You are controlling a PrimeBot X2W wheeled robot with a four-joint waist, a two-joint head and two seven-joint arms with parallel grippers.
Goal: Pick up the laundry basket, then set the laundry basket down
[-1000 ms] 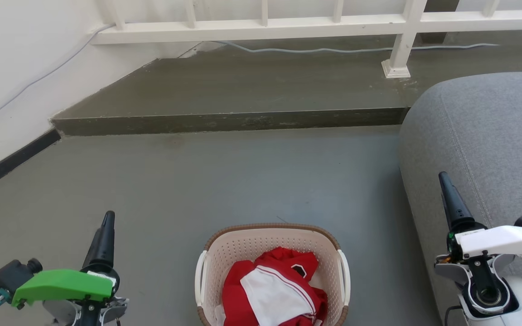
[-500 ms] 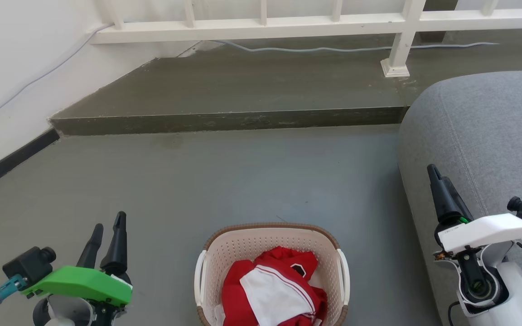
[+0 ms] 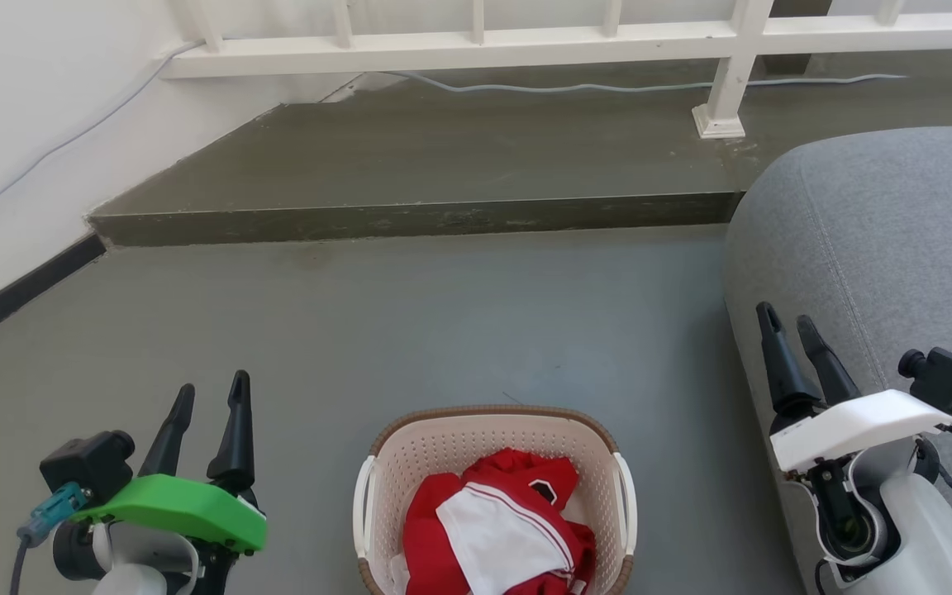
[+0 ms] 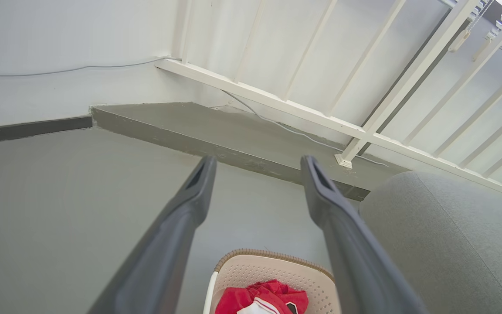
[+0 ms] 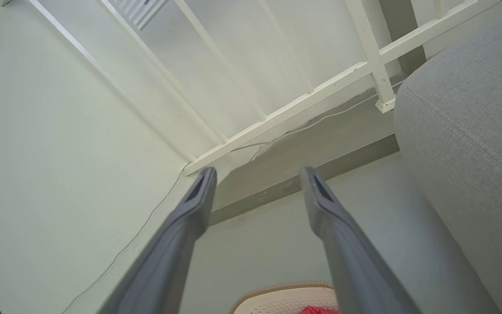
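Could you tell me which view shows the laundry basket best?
The head view: the laundry basket shows its rim, both handles and red clothes. The left wrist view catches its far half; the right wrist view, a sliver of rim.

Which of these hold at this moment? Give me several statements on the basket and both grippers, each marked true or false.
1. The laundry basket stands on the floor. True.
2. The left gripper is shut on a basket handle. False: it is open, apart from the basket.
3. Red and white clothing lies in the basket. True.
4. The right gripper is shut. False: it is open and empty, beside the grey sofa.
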